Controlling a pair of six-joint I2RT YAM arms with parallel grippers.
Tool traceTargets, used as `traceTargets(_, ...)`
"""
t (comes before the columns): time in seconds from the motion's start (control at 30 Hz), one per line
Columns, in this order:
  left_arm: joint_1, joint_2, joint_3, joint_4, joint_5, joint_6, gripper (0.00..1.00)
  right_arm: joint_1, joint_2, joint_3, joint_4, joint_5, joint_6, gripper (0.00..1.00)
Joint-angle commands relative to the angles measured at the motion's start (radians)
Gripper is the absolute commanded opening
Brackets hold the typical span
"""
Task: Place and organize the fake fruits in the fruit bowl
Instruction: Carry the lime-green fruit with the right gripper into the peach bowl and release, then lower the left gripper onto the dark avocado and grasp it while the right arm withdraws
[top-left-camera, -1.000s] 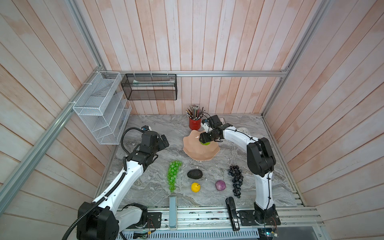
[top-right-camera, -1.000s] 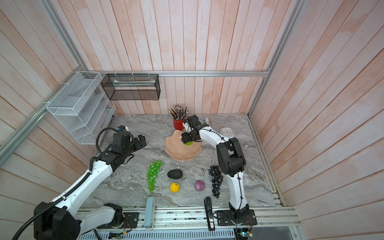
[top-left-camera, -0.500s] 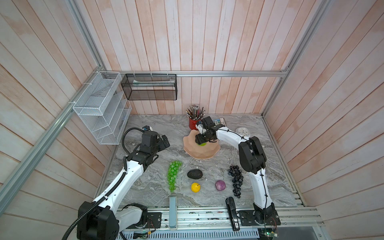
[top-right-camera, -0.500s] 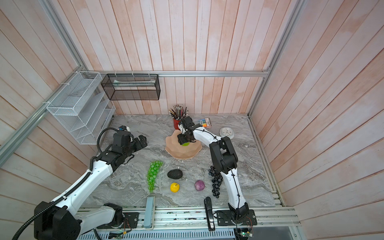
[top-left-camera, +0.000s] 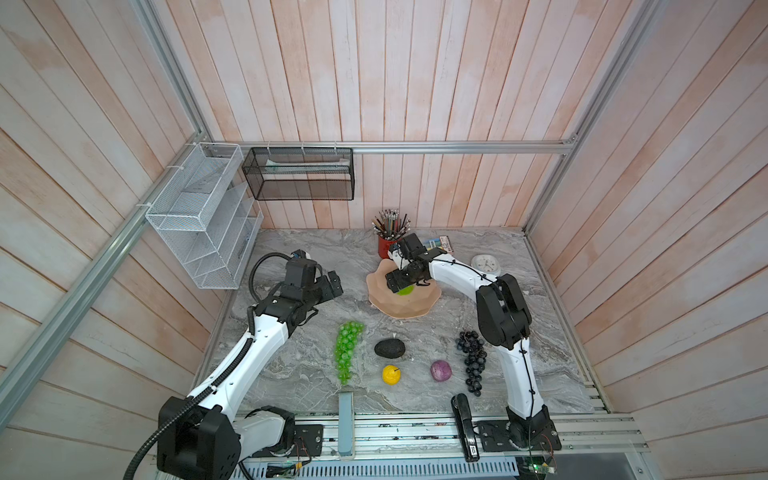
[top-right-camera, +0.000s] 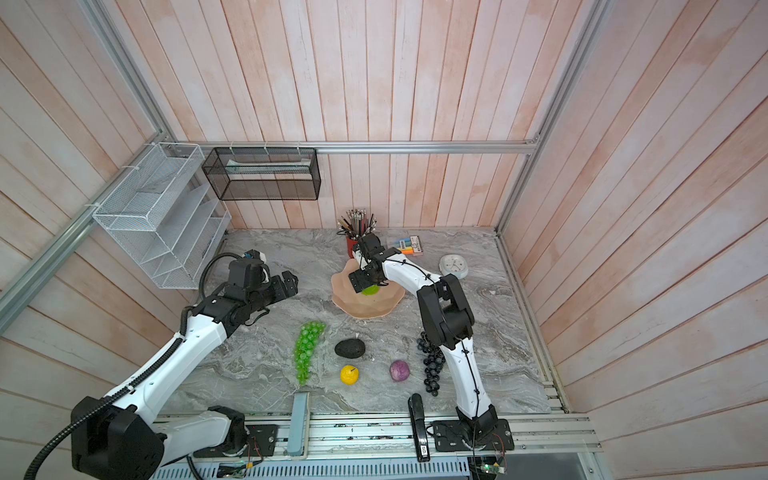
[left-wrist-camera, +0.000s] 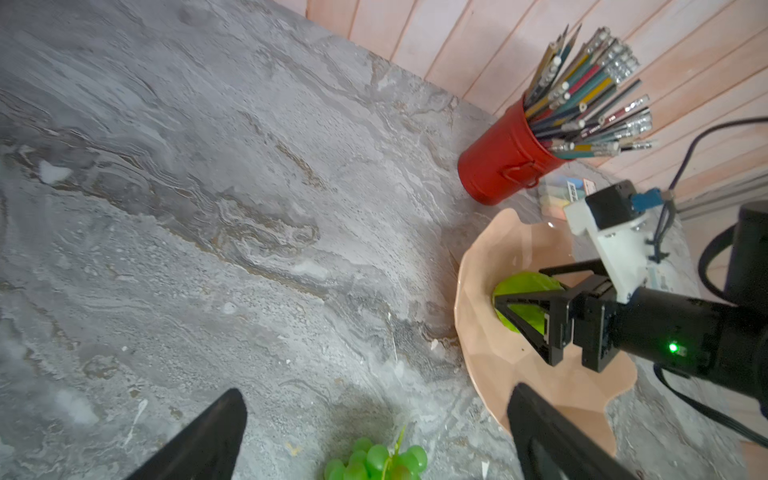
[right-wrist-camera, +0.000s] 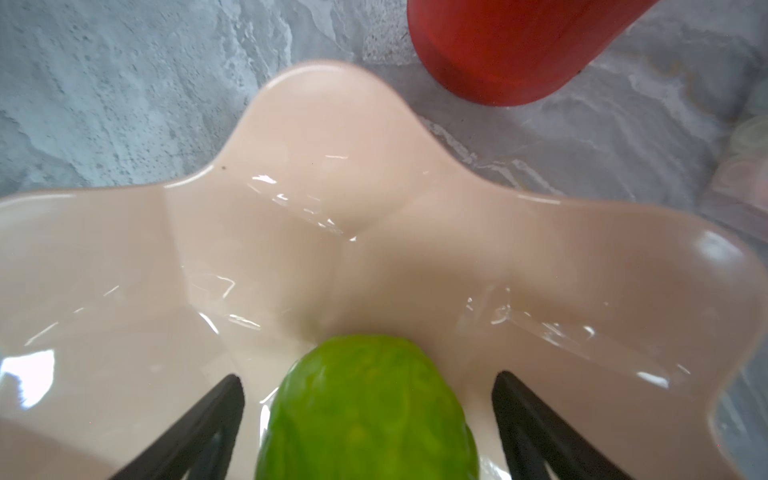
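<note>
Up close — bumpy, oval lime-green ball (right-wrist-camera: 365, 411)

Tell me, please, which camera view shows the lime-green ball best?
Right wrist: the lime-green ball lies close-up in the fruit bowl, inside the open right tool. Left wrist half-hides it behind that tool; both top views show a sliver.

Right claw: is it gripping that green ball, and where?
Nothing held: the right claw stands open, around the green ball lying in the fruit bowl.
</note>
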Motion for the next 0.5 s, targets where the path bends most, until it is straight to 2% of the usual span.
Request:
traceTargets(0.0, -0.012, 0.041, 0.028, -0.065, 0.128, 0.038, 1.00, 0.004, -0.116, -0.013, -0.024, 0.037, -0.019, 0.96)
traceTargets(0.13, -0.075, 0.096, 0.039, -0.095, 0.183, 0.087, 1.00, 0.004, -0.210, -0.085, 0.009, 0.039, -0.024, 0.96)
traceTargets(0.27, -0.190, 0.179, 0.108, -0.159, 0.200, 0.156, 0.96, 0.003, -0.314, -0.168, 0.009, 0.016, -0.013, 0.94)
traceTargets(0.47, -0.372, 0.299, 0.177, -0.198, 0.165, 0.256, 0.94, -0.043, -0.559, -0.438, 0.103, -0.029, 0.062, 0.91)
